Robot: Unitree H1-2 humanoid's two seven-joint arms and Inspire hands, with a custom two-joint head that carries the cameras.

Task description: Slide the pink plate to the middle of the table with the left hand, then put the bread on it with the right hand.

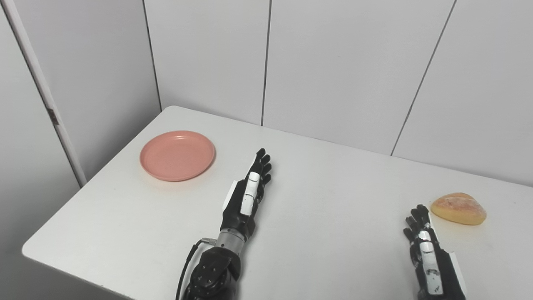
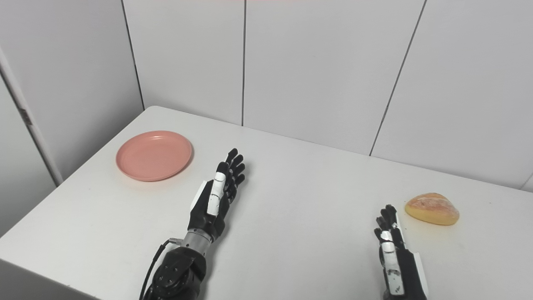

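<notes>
The pink plate (image 1: 177, 155) holds nothing; the bread (image 1: 458, 208) lies well apart.

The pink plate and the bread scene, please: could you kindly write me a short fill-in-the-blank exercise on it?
1. The round pink plastic plate holds ____.
2. The golden-brown bread roll lies nearest the ____ hand.
3. The left hand has its fingers ____.
4. The plate sits near the white table's far-____ corner.

Missing: nothing; right; open; left

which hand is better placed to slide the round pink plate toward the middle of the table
Left. The left hand is open over the white table, just right of the round pink plate. The right hand sits far across the table beside the golden bread roll.
</notes>
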